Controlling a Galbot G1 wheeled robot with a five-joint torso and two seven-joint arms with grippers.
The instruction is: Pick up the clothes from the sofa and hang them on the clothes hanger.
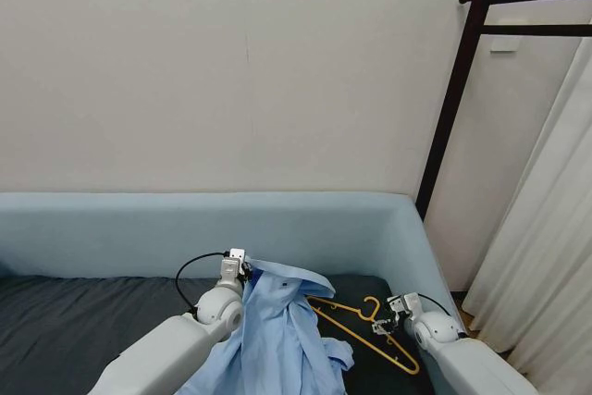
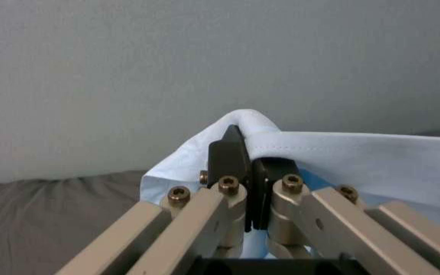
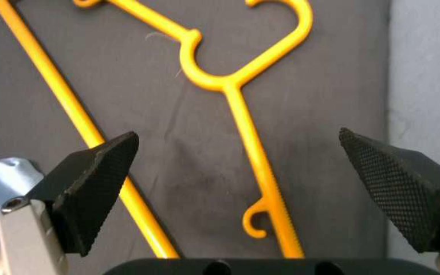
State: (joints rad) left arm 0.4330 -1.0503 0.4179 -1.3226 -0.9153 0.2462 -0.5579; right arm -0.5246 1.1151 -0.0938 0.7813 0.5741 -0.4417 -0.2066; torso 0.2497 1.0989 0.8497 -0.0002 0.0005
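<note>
Light blue shirt [image 1: 277, 330]: a fold at the collar edge is pinched in the left gripper [image 2: 249, 166], pads pressed together on the fabric with no gap to see. The collar is raised at the fingertips and the rest of the garment drapes down below the gripper onto the dark seat cushion [image 1: 74, 312] of the pale blue sofa [image 1: 92, 228]. The right gripper [image 3: 239, 166] is spread wide and holding nothing, poised above the yellow plastic hanger [image 3: 228, 86], which lies flat on the cushion directly under it, one arm passing between the fingertips and the hook just beyond. The shirt hem sits just beside the hanger, toward the left gripper. The dark wooden clothes stand [image 1: 453, 108] rises well beyond and above the right gripper, beside a white curtain [image 1: 546, 256]. Judgement: shirt secured, hanger pickup is still to come. Next move calls for the right gripper to lower straight down and close across the thin hanger arm; it is slim plastic on a soft cushion, so the fingertips likely need to press in.
</note>
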